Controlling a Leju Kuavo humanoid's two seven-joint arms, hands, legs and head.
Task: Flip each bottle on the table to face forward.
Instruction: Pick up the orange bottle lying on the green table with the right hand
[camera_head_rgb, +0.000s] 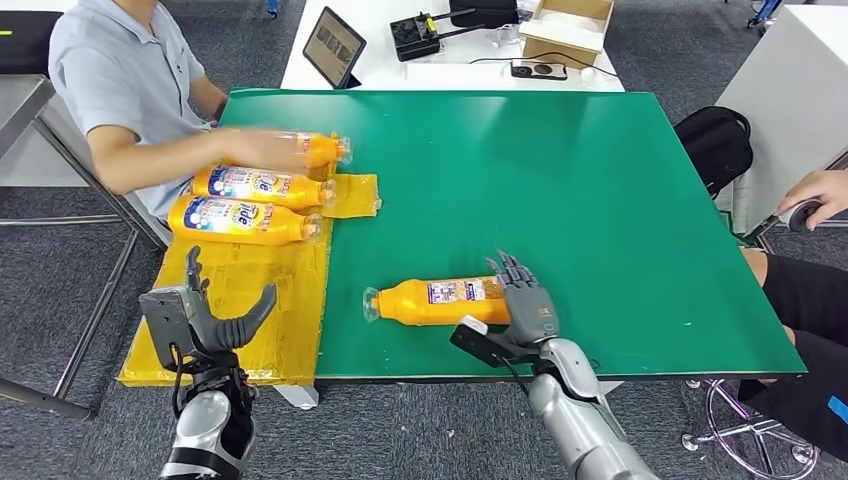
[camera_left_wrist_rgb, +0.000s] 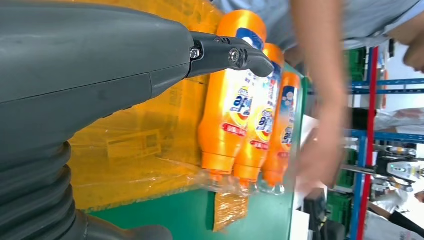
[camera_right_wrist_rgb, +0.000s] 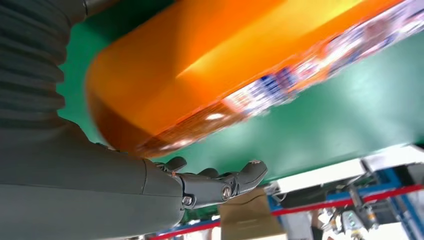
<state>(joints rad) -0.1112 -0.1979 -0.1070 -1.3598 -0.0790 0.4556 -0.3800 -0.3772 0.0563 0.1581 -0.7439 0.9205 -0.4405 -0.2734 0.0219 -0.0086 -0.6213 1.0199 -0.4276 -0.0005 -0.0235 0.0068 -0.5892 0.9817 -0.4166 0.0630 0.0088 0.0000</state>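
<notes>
Right hand (camera_head_rgb: 527, 305) touching lone orange bottle (camera_head_rgb: 440, 301), left hand (camera_head_rgb: 205, 318) spread empty, labels unreadable.

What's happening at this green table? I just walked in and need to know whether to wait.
The humanoid robot's right hand rests against the base of an orange plastic bottle lying on its side on the green table. Its left hand hovers with fingers spread, holding nothing, above a yellow plastic-wrapped board. A seated person's hand, blurred, is on the farthest of three more orange bottles lying side by side at the board's far end.
</notes>
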